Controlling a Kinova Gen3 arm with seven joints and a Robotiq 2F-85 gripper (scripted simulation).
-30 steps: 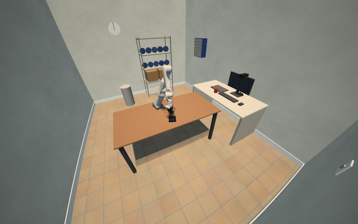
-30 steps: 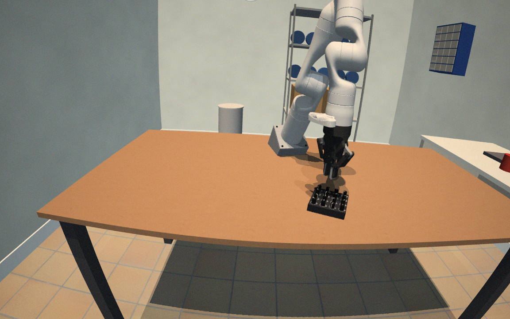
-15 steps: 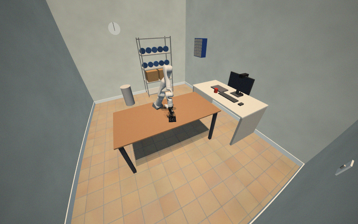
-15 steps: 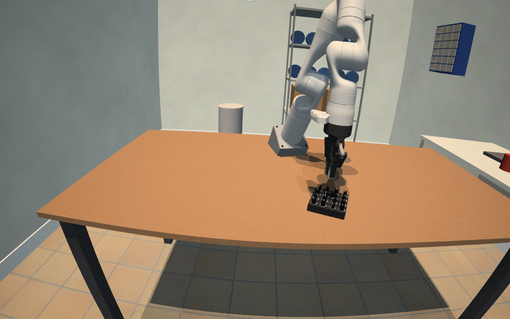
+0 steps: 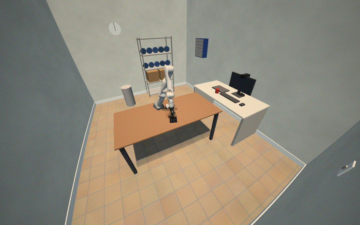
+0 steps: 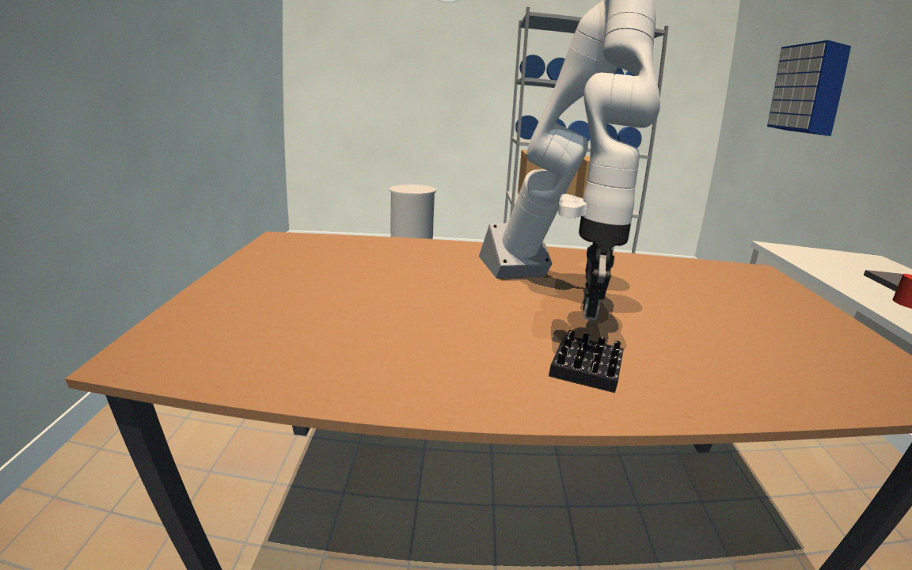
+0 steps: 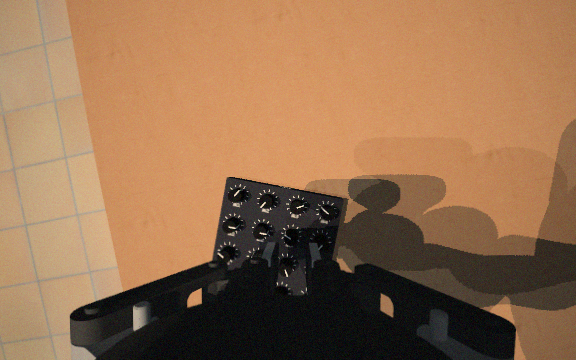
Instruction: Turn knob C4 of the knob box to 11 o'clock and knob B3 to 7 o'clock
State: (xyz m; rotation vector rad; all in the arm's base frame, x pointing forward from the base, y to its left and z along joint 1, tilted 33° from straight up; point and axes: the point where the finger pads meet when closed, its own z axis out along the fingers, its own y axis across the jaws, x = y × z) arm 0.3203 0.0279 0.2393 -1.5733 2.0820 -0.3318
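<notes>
The black knob box (image 5: 173, 122) (image 6: 582, 378) (image 7: 249, 215) stands on the table. In the wrist view its printed names lie below the knobs, so the rear is toward the top. Knob B3 (image 7: 294, 237) shows just above the fingertips, partly in shadow; its line seems to point to the upper left, but its hour is hard to read. Knob C4 is hidden behind the right finger. My gripper (image 5: 172, 115) (image 6: 590, 314) (image 7: 292, 257) is narrowly open with nothing between its fingers. It hangs above the box, touching no knob.
Knob C3 (image 7: 287, 265) shows between the fingers; row D is mostly hidden by the gripper. Neighbouring knobs stand close together. The robot's base (image 5: 158, 106) (image 6: 514, 260) stands behind the box on the brown table (image 5: 136, 125) (image 6: 346, 340). The arm's shadow crosses part of the box.
</notes>
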